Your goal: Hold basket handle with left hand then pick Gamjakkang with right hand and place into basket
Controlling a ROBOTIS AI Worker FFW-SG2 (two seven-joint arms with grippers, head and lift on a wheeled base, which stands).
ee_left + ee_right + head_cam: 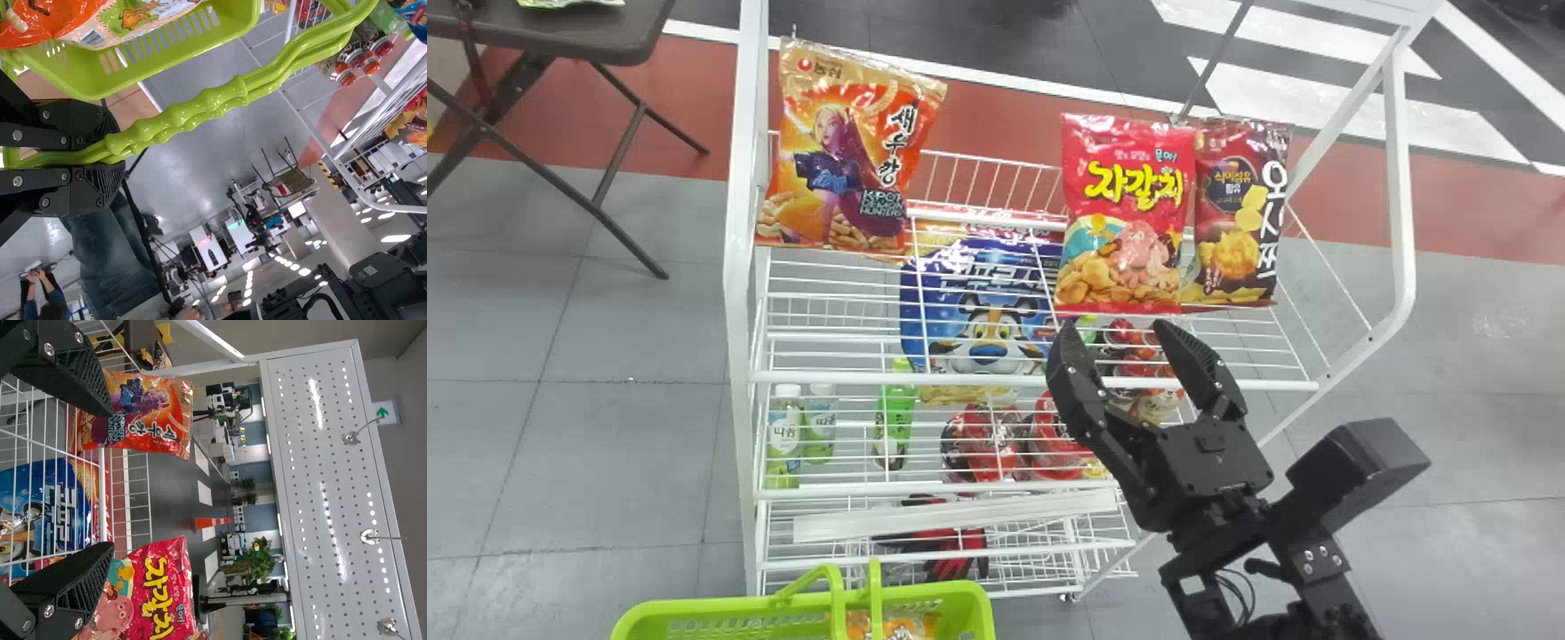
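Right gripper (1114, 328) is wide open, empty — red snack bag (1125, 209) beyond it. Left gripper (119, 153) is closed on basket handle (210, 101).

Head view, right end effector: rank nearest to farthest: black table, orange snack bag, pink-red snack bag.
1. Pink-red snack bag: just beyond the right end effector.
2. Orange snack bag: rack's left side.
3. Black table: far left, past the rack.
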